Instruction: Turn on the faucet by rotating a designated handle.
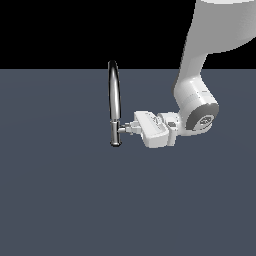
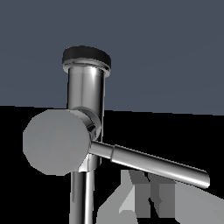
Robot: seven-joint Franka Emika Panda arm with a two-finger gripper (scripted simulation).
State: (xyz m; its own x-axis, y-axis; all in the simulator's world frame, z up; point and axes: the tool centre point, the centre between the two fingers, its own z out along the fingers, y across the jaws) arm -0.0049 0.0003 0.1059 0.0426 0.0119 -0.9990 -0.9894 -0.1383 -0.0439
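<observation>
Faucet handle (image 2: 157, 164) comes nearest in the wrist view: a slim, polished metal rod jutting sideways from a round grey cap (image 2: 56, 142) on the faucet's stem. The gripper (image 2: 146, 199) sits just beside that rod, its pale, blocky fingers partly in frame close to the rod's far end. I cannot tell whether the fingers are spread or pressed together, nor whether they touch the rod. My guess is that the hand is placed there because a push far from the pivot turns the rod most easily.

Behind the rod rises the faucet (image 1: 115, 102) itself, a smooth chrome tube with bright reflections and a dark, flat foot (image 2: 86, 56) at one end. In the exterior view it stands upright on the floor (image 1: 60, 200), near the middle, with a thin spout arching up and over. The arm (image 1: 195, 107), glossy white with rounded joints, reaches in from the exterior view's right, level with the lower stem. The floor is a flat, matte slate blue.

Whether the handle sits turned or at rest, these pictures do not settle.
</observation>
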